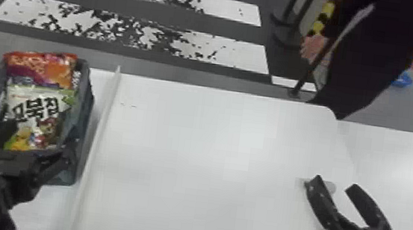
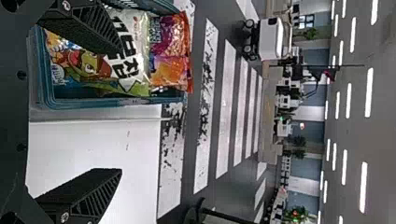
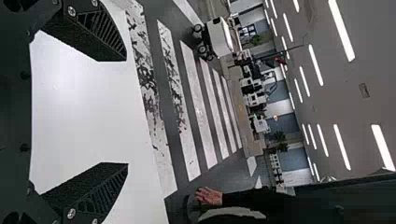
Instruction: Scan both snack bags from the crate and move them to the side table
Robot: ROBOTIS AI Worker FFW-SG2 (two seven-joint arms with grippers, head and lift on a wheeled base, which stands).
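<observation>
My left gripper [image 1: 40, 138] stands open over the near end of the grey crate [image 1: 86, 116] at the left of the head view. Inside the crate lie a white-green snack bag [image 1: 37, 112] and, behind it, an orange-red snack bag [image 1: 44, 66]. In the left wrist view, one finger of the left gripper [image 2: 121, 112] overlaps the white-green bag [image 2: 135, 28] and the other is over the white table; nothing is between them. The orange bag [image 2: 170, 51] is farther off. My right gripper [image 1: 335, 183] is open above the table's right part; the right wrist view shows the right gripper [image 3: 126, 112] holding nothing.
A raised strip [image 1: 101, 126] runs between the crate and the broad white table [image 1: 212, 155]. Another white surface [image 1: 410, 164] adjoins the table at the right. A cable hangs beside the right gripper.
</observation>
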